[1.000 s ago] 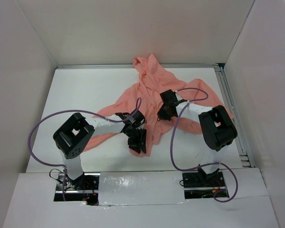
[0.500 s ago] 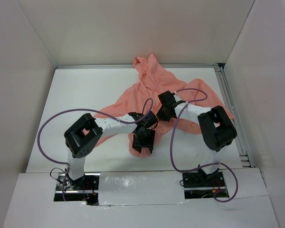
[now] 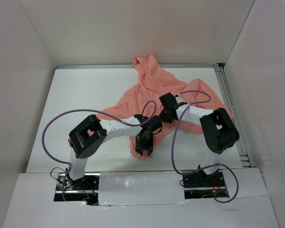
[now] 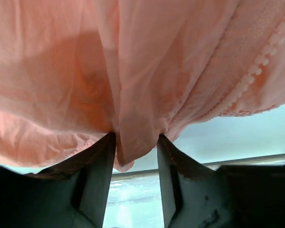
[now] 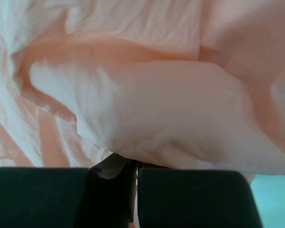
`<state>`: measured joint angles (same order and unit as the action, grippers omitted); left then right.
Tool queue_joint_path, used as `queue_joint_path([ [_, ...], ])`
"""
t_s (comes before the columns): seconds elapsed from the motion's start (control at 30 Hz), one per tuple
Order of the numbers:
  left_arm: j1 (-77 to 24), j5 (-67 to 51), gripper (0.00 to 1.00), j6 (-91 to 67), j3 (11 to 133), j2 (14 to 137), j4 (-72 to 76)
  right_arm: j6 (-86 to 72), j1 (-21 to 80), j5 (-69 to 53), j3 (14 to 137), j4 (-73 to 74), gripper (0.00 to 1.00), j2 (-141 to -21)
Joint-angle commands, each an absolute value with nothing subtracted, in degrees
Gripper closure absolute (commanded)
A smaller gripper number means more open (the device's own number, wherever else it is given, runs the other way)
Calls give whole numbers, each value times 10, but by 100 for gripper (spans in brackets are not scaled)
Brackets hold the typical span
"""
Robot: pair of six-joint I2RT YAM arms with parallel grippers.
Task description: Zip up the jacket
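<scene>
- About half open around a bunched fold of the jacket (image 3: pixel 154 88) low on its front, my left pincer (image 4: pixel 137 137) has the cloth loose between both fingers, near the hem closest to my bases.
- My right pincer (image 5: pixel 135 164) is pressed together, and I judge that a thin layer of the cloth is caught in it, around mid-front.
- The jacket lies crumpled on the bench (image 3: pixel 80 95), with its hood (image 3: pixel 145 64) at the far edge and its sleeves spread to either side.
- It looks thin, soft and light, so I expect it to sag, bunch and slip rather than hold shape.
- The best hold, I think, is beside the zipper teeth (image 4: pixel 249 83), keeping that edge taut.
- No container shows.
</scene>
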<state>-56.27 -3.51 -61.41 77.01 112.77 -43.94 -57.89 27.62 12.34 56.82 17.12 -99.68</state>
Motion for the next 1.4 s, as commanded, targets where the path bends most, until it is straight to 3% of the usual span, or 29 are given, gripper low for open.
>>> queue_joint_path([
  [0.0, -578, -13, 47, -637, 746, 1175, -448, -598, 280, 149, 554, 189, 100, -974],
  [0.1, -580, -32, 41, -636, 737, 1159, -428, -599, 281, 154, 550, 192, 100, -975],
  [0.23, -582, -45, 41, -636, 720, 1134, -393, -599, 282, 150, 549, 191, 100, -976],
  [0.4, -607, 41, 44, -710, 772, 1184, -481, -607, 281, 152, 529, 183, 100, -958],
  [0.7, -614, 44, 39, -748, 798, 1273, -502, -619, 286, 164, 493, 182, 100, -909],
  [0.83, -618, 37, 56, -740, 812, 1317, -497, -623, 287, 171, 482, 180, 100, -890],
  [0.93, -617, 37, 81, -723, 819, 1330, -483, -628, 286, 179, 469, 180, 100, -872],
  [1.03, -616, 40, 92, -719, 815, 1323, -472, -621, 287, 181, 454, 178, 100, -850],
  [1.07, -616, 40, 100, -718, 808, 1319, -468, -614, 289, 180, 447, 169, 100, -833],
  [1.23, -605, 38, 100, -672, 775, 1249, -414, -534, 292, 140, 407, 134, 100, -743],
  [1.37, -603, 54, 100, -615, 731, 1098, -356, -449, 286, 86, 377, 111, 100, -637],
])
